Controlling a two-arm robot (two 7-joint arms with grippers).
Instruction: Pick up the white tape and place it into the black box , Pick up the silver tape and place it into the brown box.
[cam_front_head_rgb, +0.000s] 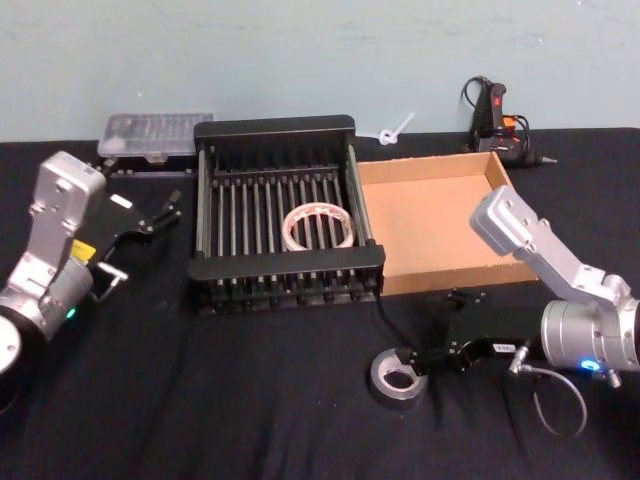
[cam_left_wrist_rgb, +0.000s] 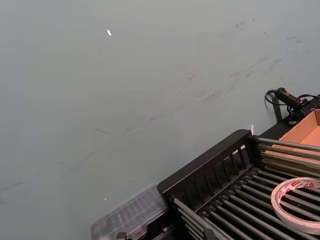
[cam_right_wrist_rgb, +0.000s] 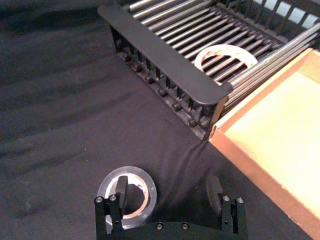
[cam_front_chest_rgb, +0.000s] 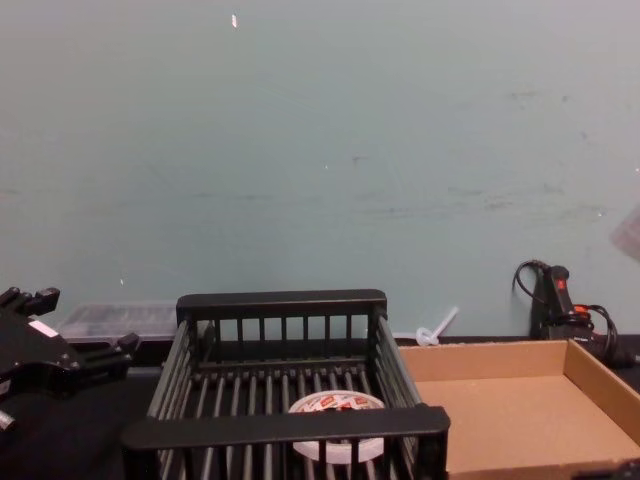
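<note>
My right pincer (cam_right_wrist_rgb: 169, 197) stands released, one finger above the silver tape (cam_right_wrist_rgb: 127, 196) on the bench; closing off-centre, I judge, could skid it short of the brown box (cam_front_head_rgb: 432, 220) beyond.

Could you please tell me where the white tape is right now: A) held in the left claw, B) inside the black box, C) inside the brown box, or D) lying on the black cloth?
B: the white tape lies flat on the slatted floor of the black box, clear of both claws.
</note>
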